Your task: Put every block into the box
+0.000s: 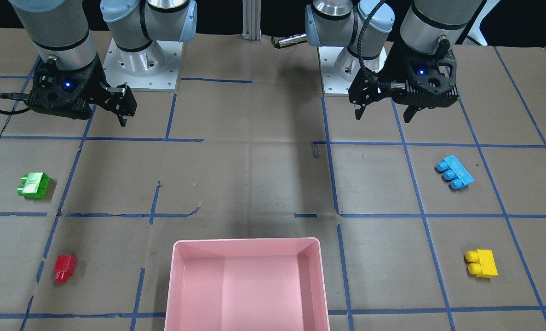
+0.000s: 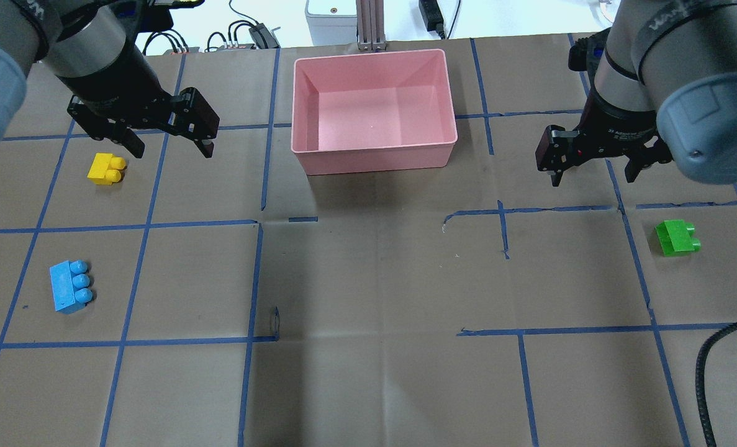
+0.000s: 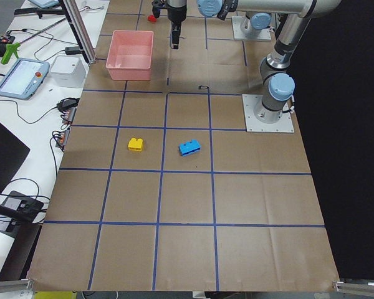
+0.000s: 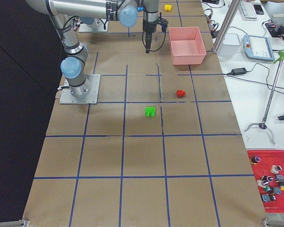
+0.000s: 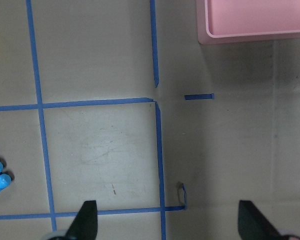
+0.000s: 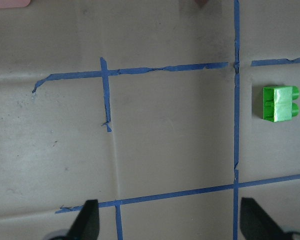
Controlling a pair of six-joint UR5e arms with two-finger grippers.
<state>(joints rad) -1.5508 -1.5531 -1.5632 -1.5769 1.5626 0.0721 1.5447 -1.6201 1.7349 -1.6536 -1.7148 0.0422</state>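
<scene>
Found fingers [image 2: 205,141] of left gripper [image 2: 172,149] and right gripper [image 2: 593,177] spread wide, holding nothing. Recorded yellow studded plastic brick [image 2: 106,169] on tabletop [image 2: 374,279] just outboard of left gripper, studs pointing toward shallow pink plastic tray [image 2: 374,152]. Judged left gripper the nearer; noted tray empty.

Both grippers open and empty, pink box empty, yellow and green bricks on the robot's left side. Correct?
Not quite: the overhead exterior view shows the green brick on the robot's right side; the light blue brick lies left with the yellow brick. The rest holds.
</scene>
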